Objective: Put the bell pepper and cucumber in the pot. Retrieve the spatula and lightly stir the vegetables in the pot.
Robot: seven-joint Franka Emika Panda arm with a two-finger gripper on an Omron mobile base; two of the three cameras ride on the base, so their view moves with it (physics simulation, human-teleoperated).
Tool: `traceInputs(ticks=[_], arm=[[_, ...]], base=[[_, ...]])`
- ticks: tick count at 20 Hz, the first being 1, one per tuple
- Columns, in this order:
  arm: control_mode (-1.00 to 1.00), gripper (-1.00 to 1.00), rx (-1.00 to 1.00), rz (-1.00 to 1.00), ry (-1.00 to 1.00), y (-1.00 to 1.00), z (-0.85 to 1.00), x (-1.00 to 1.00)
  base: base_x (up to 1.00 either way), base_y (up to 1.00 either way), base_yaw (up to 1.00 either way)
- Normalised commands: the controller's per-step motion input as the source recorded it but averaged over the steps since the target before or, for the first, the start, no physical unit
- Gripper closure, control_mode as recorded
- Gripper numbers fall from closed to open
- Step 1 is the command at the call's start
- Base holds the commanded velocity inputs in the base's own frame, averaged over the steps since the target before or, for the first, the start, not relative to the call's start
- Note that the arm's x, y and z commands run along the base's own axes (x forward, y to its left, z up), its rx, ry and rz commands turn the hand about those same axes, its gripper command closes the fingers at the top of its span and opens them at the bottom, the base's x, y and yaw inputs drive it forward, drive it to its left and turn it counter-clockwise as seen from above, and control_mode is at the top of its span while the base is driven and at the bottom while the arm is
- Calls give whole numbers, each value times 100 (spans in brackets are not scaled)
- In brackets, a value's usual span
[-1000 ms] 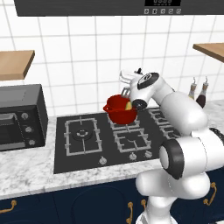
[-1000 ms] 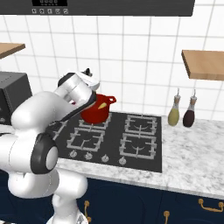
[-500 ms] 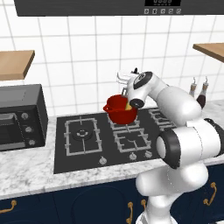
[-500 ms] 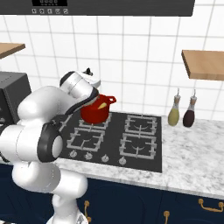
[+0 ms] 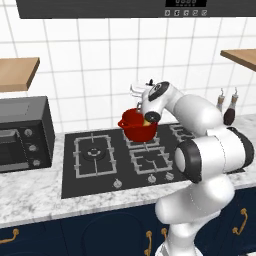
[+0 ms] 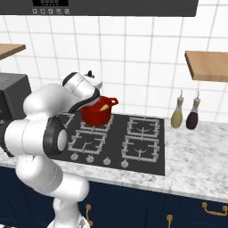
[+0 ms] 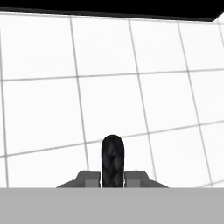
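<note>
The red pot [image 5: 137, 125] stands on the rear burner of the hob [image 6: 116, 139], with the gripper [image 7: 113, 159], its jaws closed on the spatula's black handle, above the pot's rim at about 1 o'clock, facing the tiled wall [image 7: 144, 87].

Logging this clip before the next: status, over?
Fingers shut on spatula's black handle, facing wall tiles. Pot on rear burner, something yellow inside. Arm's wrist close above pot.
</note>
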Motion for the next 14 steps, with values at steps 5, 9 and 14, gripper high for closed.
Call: traceInputs(ticks=[5,9,14], arm=[[-100,100,0,0,0,6,-24,27],[-100,100,0,0,0,3,-32,22],[-100,100,0,1,0,0,-30,21]], base=[[0,0,0],[0,0,0],[0,0,0]])
